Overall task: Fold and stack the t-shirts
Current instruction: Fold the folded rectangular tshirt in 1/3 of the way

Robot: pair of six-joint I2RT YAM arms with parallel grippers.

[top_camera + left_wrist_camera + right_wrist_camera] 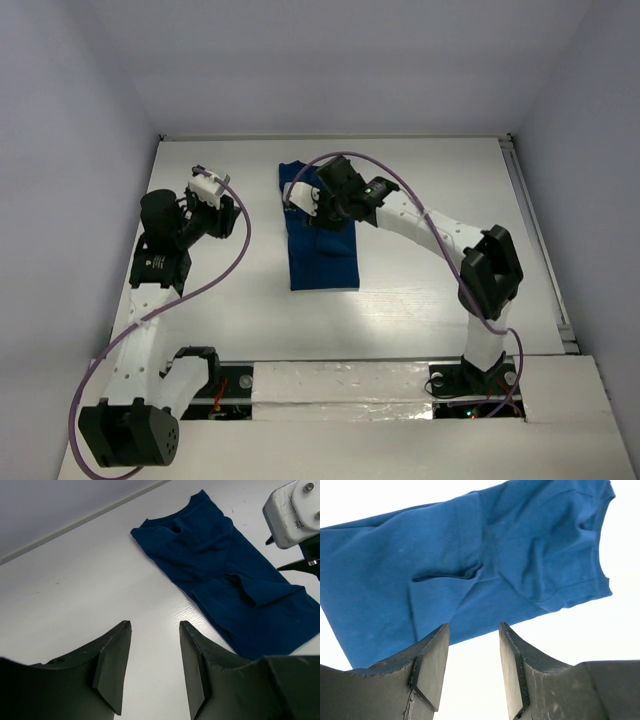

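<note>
The blue shirt (322, 250) lies folded on the table (440, 190). The right gripper (305, 197) hangs over it, fingers apart, holding nothing. The left gripper (208, 182) waits beside it, also apart and empty.

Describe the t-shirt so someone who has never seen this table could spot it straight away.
Start from the white table and look at its far middle part. There lies a dark blue t-shirt, folded into a long narrow strip with its collar at the far end, under the right gripper. It is the only cloth and the only blue thing on the white top.
</note>
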